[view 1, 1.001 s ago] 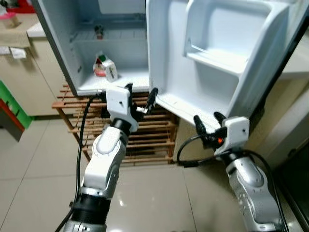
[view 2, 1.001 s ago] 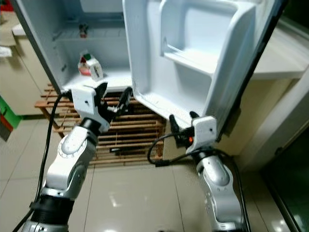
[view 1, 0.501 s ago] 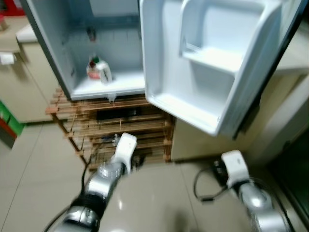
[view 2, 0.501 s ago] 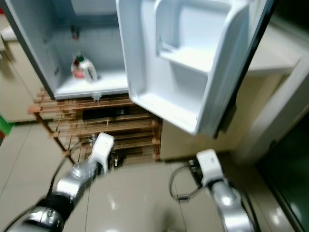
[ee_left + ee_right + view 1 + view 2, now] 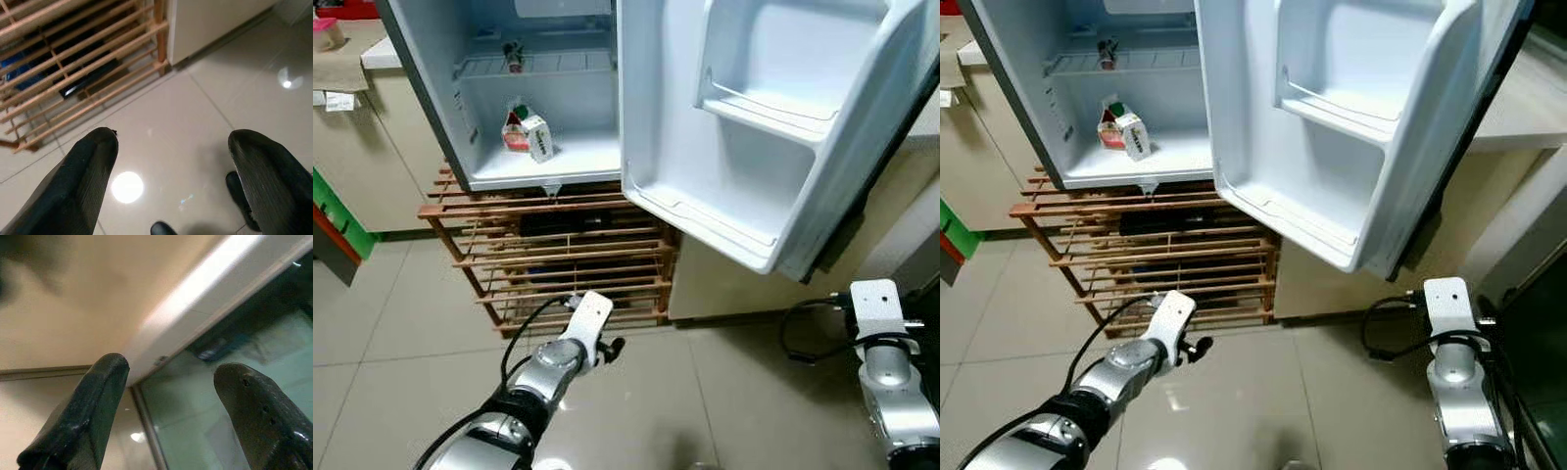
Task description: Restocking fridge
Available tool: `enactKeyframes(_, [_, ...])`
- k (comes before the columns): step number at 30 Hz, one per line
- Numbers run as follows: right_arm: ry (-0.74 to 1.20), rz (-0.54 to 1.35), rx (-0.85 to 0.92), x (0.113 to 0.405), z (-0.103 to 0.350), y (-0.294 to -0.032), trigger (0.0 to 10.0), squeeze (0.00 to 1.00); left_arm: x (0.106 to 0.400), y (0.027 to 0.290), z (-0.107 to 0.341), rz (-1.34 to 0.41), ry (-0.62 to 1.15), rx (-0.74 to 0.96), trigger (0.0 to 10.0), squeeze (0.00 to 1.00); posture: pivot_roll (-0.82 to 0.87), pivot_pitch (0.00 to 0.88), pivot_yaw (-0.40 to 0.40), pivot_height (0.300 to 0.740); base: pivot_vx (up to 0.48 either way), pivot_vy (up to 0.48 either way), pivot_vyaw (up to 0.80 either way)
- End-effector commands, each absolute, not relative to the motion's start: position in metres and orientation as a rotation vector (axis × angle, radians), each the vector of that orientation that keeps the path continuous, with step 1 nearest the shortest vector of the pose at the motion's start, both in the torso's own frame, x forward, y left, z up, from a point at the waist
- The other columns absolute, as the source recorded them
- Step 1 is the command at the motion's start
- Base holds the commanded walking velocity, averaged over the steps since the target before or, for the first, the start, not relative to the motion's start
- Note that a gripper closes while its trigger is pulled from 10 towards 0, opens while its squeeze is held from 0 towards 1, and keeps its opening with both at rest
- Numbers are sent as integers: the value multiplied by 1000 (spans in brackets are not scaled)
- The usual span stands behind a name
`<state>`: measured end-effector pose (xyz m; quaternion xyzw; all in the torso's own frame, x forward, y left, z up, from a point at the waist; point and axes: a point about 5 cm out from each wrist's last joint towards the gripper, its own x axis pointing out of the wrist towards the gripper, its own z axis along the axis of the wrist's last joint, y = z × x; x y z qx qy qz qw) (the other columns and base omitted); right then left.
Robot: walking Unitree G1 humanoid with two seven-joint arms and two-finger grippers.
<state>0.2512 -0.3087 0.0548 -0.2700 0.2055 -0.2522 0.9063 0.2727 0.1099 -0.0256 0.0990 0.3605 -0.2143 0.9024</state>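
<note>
Two tools hung low over the glossy beige tiled floor (image 5: 401, 333), both with fingers spread wide and nothing between them. Our left tool (image 5: 171, 181) sat just in front of the slatted wooden rack (image 5: 558, 264) that carries the small white fridge (image 5: 440, 98); our right tool (image 5: 166, 406) faced a pale wall and a glass-fronted panel (image 5: 234, 382). The fridge's white door (image 5: 754, 137) stood swung open, its moulded shelves bare. We saw a small red, white and green carton (image 5: 526, 131) on the fridge's bottom shelf, toward its back left corner, and a small dark bottle (image 5: 514, 55) on the wire shelf above.
</note>
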Motion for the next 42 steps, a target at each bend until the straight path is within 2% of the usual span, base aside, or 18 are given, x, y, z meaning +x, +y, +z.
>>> enactKeyframes(1, [394, -608, -558, 254, 69, -325, 10000, 0, 272, 107, -27, -443, 763, 191, 10000, 0, -180, 0, 31, 740, 0, 0, 0])
enactKeyframes(10, [298, -671, -569, 263, 91, -334, 10000, 0, 265, 117, -34, -423, 794, 195, 10000, 0, -178, 0, 33, 740, 0, 0, 0])
enactKeyframes(16, [76, -679, -529, 285, 138, -327, 10000, 0, 252, 126, -46, -407, 868, 222, 10000, 0, -182, 0, 36, 740, 0, 0, 0])
enactKeyframes(19, [-80, -571, -455, 310, 172, -306, 10000, 0, 241, 128, -54, -408, 935, 258, 10000, 0, -187, 0, 44, 740, 0, 0, 0])
enactKeyframes(22, [-112, -538, -438, 317, 180, -299, 10000, 0, 237, 129, -57, -406, 962, 276, 10000, 0, -187, 0, 44, 740, 0, 0, 0])
enactKeyframes(25, [-208, -410, -343, 342, 210, -266, 10000, 0, 225, 129, -65, -398, 1031, 315, 10000, 0, -170, 0, 34, 740, 0, 0, 0])
enactKeyframes(26, [-208, -410, -343, 342, 210, -266, 10000, 0, 225, 129, -65, -398, 1031, 315, 10000, 0, -170, 0, 34, 740, 0, 0, 0])
enactKeyframes(28, [-242, -329, -292, 350, 223, -249, 10000, 0, 221, 130, -68, -375, 1051, 335, 10000, 0, -163, 0, 32, 740, 0, 0, 0])
enactKeyframes(31, [-248, -221, -241, 355, 226, -227, 10000, 0, 218, 131, -70, -351, 1064, 351, 10000, 0, -157, 0, 33, 740, 0, 0, 0])
enactKeyframes(34, [-242, -189, -213, 356, 226, -220, 10000, 0, 219, 130, -70, -347, 1064, 354, 10000, 0, -154, 0, 34, 740, 0, 0, 0])
enactKeyframes(37, [-226, -73, -127, 357, 225, -196, 10000, 0, 222, 118, -67, -348, 1055, 358, 10000, 0, -149, 0, 39, 740, 0, 0, 0])
enactKeyframes(38, [-226, -73, -127, 357, 225, -196, 10000, 0, 222, 118, -67, -348, 1055, 358, 10000, 0, -149, 0, 39, 740, 0, 0, 0])
enactKeyframes(42, [-200, 151, -5, 348, 230, -157, 10000, 0, 223, 107, -66, -355, 1047, 362, 10000, 0, -150, 0, 40, 740, 0, 0, 0])
